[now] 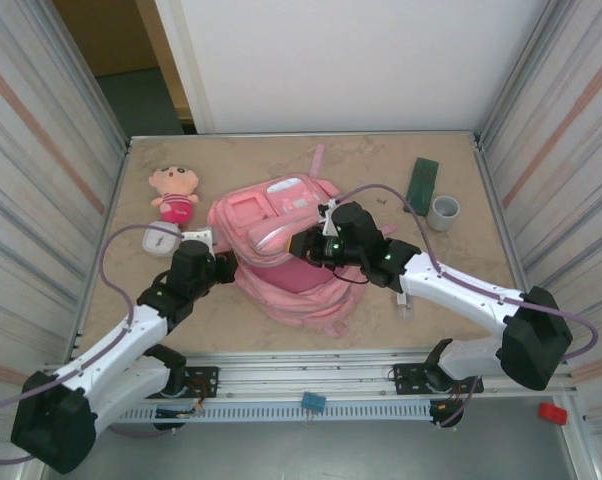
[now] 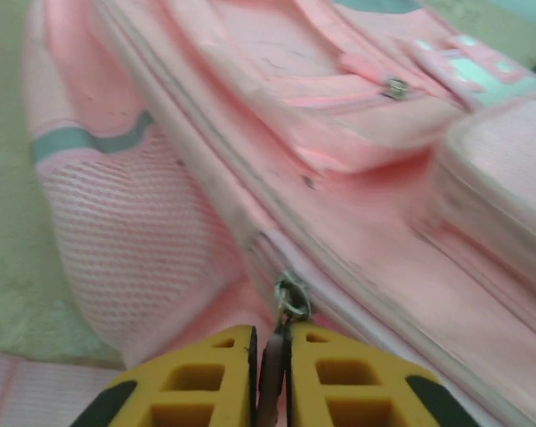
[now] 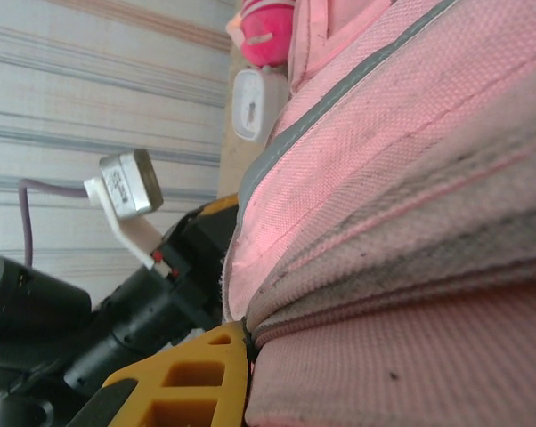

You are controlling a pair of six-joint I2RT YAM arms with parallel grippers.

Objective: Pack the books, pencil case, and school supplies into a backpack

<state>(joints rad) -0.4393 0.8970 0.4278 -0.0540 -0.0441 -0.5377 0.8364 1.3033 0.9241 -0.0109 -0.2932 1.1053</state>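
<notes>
From the near edge both arms reach in to the pink backpack [image 1: 281, 285], which lies flat in the middle of the worktop [image 1: 231, 165]. The left tool [image 2: 270, 347] is at the bag's left side, its yellow fingers [image 2: 206, 374] pressed almost together on the zipper pull [image 2: 290, 298], whose metal ring sticks out just past their tips. The right tool [image 3: 247, 345] reaches over the bag from the right and is closed on a fold of its fabric. One of its yellow fingers shows and the other is hidden behind the cloth. Just left of the bag sits a small white object [image 1: 161, 238], and beyond it a pink-and-tan doll [image 1: 174, 193]. At the far right, well apart from the bag, the dark green pencil case [image 1: 422, 180] lies near the back wall with a grey cup [image 1: 443, 212] just beside it.
</notes>
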